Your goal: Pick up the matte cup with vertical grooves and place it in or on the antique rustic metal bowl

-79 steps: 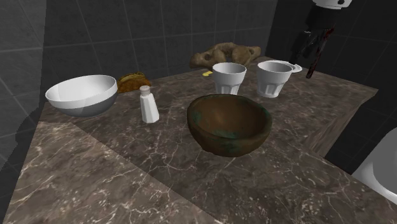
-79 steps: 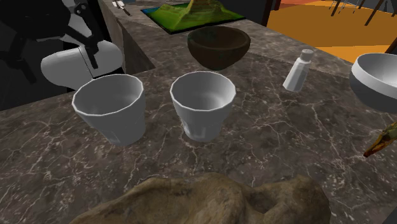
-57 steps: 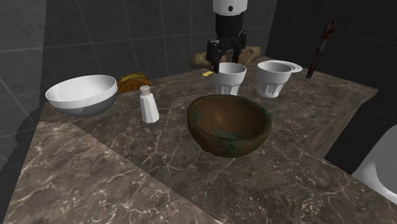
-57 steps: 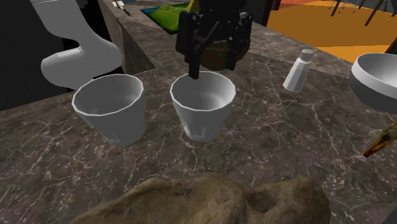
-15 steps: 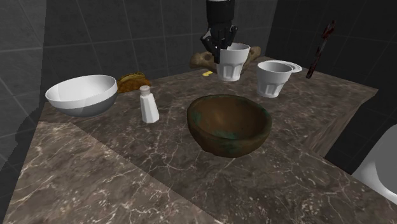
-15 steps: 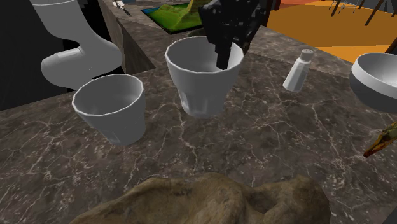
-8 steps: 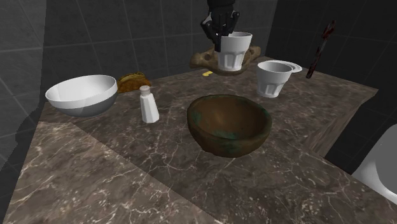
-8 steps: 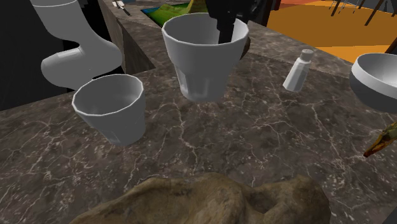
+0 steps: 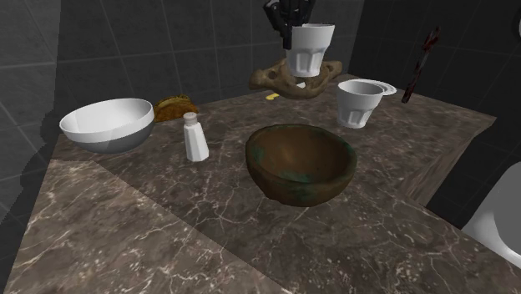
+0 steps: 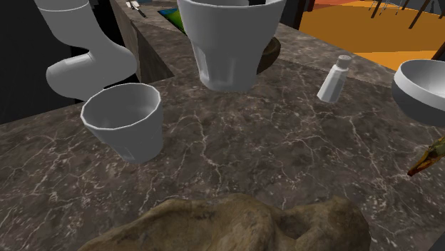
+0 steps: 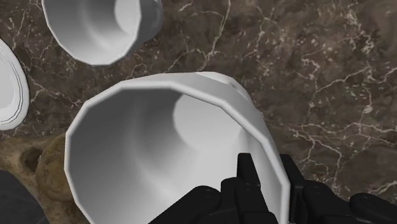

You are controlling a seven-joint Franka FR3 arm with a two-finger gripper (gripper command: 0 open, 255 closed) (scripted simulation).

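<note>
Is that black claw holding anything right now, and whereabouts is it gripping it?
Yes. The gripper clasps the white cup by its rim, one finger inside the wall, one outside; the cup hangs above the counter.

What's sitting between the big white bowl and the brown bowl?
A little white shaker stands between the white bowl and the brown bowl, seen in the shoulder view.

White bowl (image 9: 107, 124), shaker (image 9: 195, 137), plain cup (image 9: 360, 103), driftwood (image 9: 274, 78)

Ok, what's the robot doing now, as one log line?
stage: carry | gripper: shut on white cup rim | cup: in air, off marble counter | brown bowl: empty | next: probably over bowl
</note>
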